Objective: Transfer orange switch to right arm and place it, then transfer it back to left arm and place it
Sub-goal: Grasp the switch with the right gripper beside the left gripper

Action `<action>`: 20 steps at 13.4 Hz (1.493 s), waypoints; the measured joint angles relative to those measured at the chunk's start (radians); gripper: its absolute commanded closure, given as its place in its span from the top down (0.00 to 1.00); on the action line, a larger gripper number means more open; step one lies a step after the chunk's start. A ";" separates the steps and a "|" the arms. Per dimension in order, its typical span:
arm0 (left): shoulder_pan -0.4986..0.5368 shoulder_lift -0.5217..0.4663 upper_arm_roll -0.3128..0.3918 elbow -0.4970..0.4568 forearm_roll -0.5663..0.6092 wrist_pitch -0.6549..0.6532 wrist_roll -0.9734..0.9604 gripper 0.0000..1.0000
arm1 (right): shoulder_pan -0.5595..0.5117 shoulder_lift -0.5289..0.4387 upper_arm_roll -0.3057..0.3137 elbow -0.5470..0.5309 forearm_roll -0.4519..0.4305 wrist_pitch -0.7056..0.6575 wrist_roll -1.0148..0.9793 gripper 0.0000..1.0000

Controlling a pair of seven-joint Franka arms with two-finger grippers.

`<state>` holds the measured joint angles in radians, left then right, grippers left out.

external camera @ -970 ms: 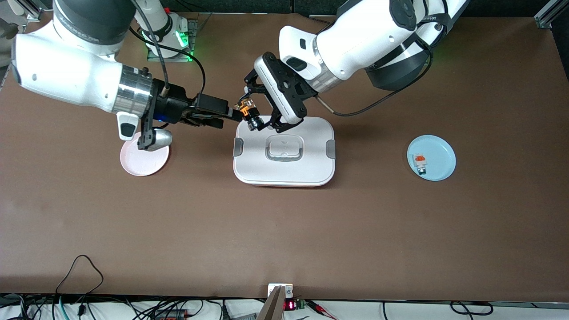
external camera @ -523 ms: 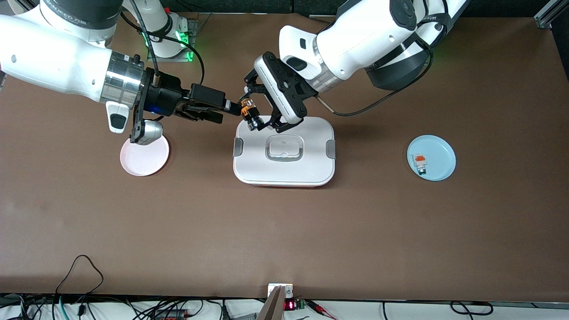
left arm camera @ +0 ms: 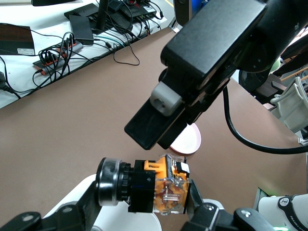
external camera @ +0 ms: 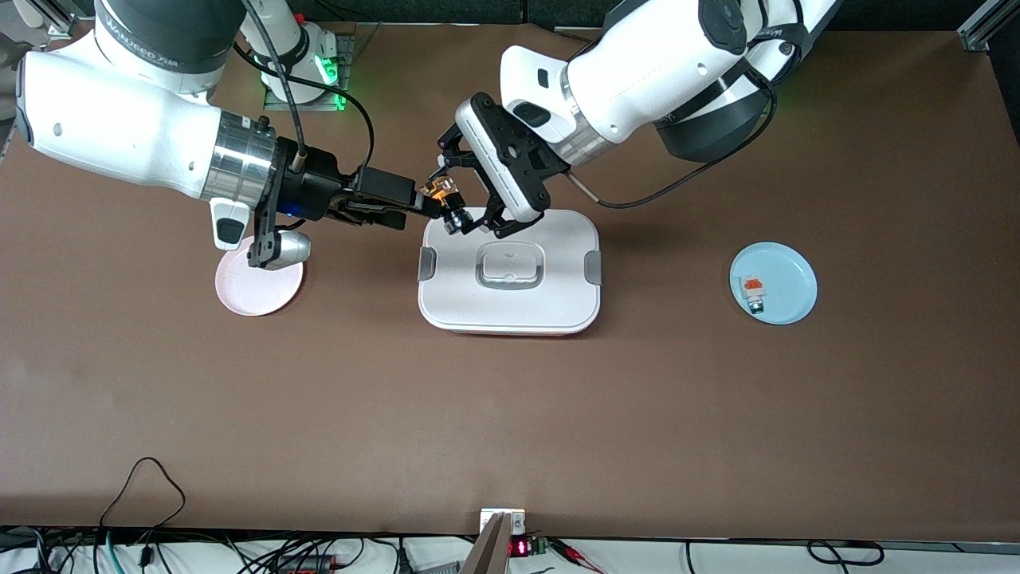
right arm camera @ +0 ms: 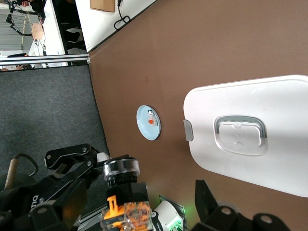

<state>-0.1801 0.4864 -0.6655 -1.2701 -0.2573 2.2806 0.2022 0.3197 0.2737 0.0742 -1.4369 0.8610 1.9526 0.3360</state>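
Brown surface w/ the white box in the middle. Left arm reaches in bent, its left claw up over the box's edge nearest the bases, clamped on the orange switch. Right arm stretched out level, right claw w/ fingers spread wide at the switch, gripping nothing. Pink plate under the right wrist; blue plate w/ a small white-grey block toward the left arm's end.

The small orange switch with its clear plastic block, black body and shiny metal ring is gleaming; the large white smooth plastic box is looking satiny, lying on the matt brown table.
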 measured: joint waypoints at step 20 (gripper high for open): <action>0.000 0.000 -0.001 -0.001 0.000 -0.002 0.000 0.11 | 0.060 -0.002 0.006 0.009 -0.078 0.006 0.040 0.33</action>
<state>-0.1800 0.4868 -0.6664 -1.2715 -0.2573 2.2784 0.2022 0.3800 0.2714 0.0805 -1.4279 0.7829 1.9588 0.3758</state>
